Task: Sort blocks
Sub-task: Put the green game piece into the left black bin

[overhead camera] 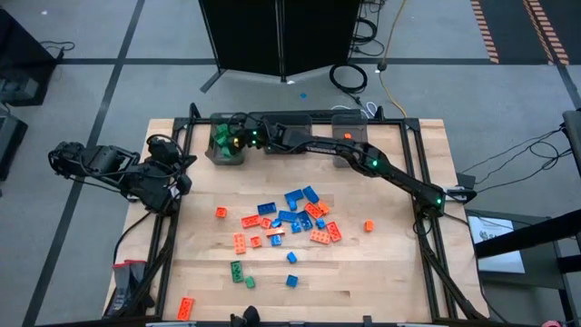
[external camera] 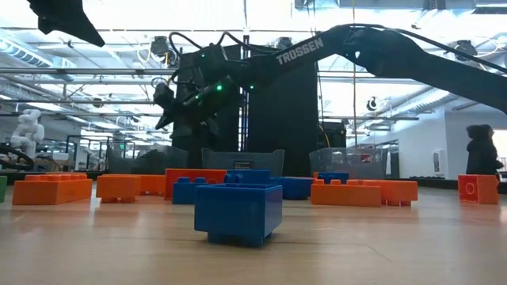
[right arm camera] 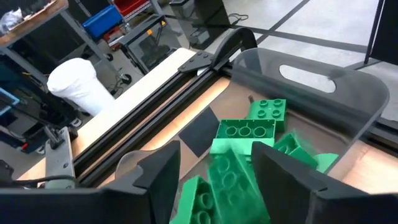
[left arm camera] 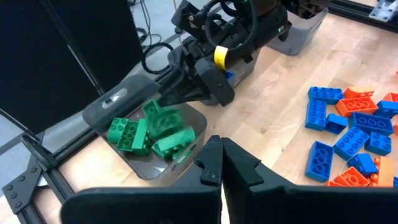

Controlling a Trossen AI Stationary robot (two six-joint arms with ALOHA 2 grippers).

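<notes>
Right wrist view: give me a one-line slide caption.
Right gripper open above the grey bin of green blocks.

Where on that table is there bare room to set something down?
Bare wood lies between the brick pile and the table's right rail, around one lone orange brick. The centre is crowded, and the back edge holds bins.

Three bins along the bench's far edge

We see the right gripper (overhead camera: 234,139) over the leftmost bin (overhead camera: 215,156); loose blocks (overhead camera: 289,222) lie mid-bench, the left gripper (overhead camera: 179,182) waiting left.

Robotics lab: framed workbench (overhead camera: 272,272), cables (overhead camera: 349,77).
</notes>
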